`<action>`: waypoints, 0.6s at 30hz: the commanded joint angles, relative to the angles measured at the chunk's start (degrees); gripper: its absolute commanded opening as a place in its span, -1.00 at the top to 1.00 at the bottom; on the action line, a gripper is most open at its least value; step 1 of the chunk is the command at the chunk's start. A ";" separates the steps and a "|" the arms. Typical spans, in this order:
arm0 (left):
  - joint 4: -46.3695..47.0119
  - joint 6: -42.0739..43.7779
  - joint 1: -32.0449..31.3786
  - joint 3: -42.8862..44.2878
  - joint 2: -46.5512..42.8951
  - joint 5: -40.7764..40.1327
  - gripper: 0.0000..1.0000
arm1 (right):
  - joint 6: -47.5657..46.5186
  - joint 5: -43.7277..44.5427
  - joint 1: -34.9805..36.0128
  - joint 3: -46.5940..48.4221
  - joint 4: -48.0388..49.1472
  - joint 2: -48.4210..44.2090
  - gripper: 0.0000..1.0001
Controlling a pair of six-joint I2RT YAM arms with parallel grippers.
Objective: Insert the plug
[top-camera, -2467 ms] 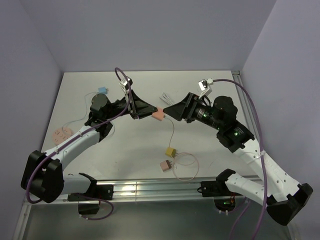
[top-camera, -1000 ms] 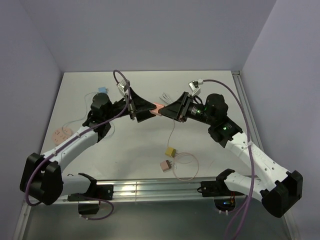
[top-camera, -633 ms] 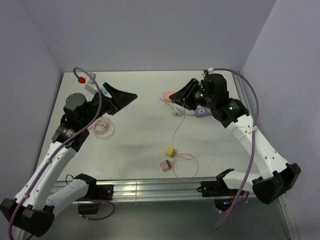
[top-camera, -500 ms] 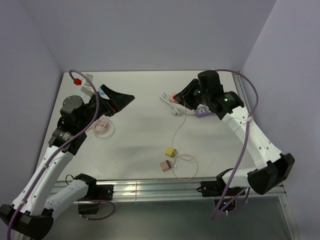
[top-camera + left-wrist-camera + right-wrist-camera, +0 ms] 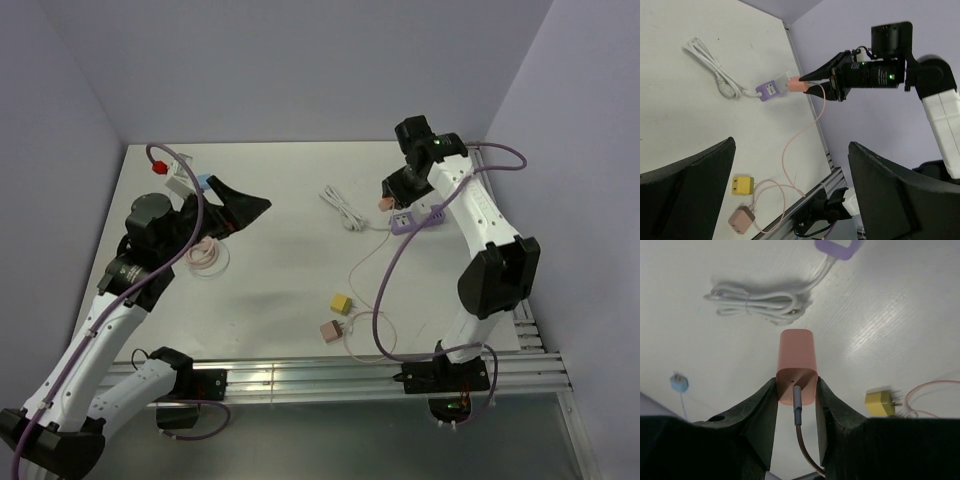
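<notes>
Holding the pink plug (image 5: 796, 365) short of the purple socket (image 5: 770, 90) — left arm empty

Far left, the left gripper (image 5: 256, 205) hangs above the tabletop (image 5: 280, 270) with its jaws spread wide, holding nothing; a small blue plug (image 5: 205, 183) and a coiled pink cord (image 5: 207, 255) lie near it. Toward the middle rest a bundled white cable (image 5: 342, 208), a yellow plug (image 5: 341, 302) and a dusty-pink adapter (image 5: 331, 331). Further right, the right gripper (image 5: 796, 386) pinches the pink plug by its rear — the plug hangs well above the table, still clear of the purple socket
</notes>
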 commanded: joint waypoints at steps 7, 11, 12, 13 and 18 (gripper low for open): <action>0.80 1.71 -0.62 -0.26 2.64 2.76 -0.99 | 10.58 2.16 -4.01 14.43 -11.24 10.31 1.00; 0.27 1.98 -0.62 0.00 2.82 2.67 -0.99 | 13.04 0.39 -6.03 15.49 -13.00 12.69 1.00; 0.27 1.98 -0.62 -0.09 2.91 2.67 -0.99 | 14.09 0.48 -6.56 15.49 -13.26 12.96 1.00; 0.27 2.07 -0.62 -0.26 2.91 2.67 -0.99 | 14.53 0.48 -7.00 14.19 -13.09 12.87 1.00; 0.09 1.89 -0.62 -0.53 3.61 3.02 -0.99 | 17.78 -0.23 -7.36 8.20 -7.91 11.99 1.00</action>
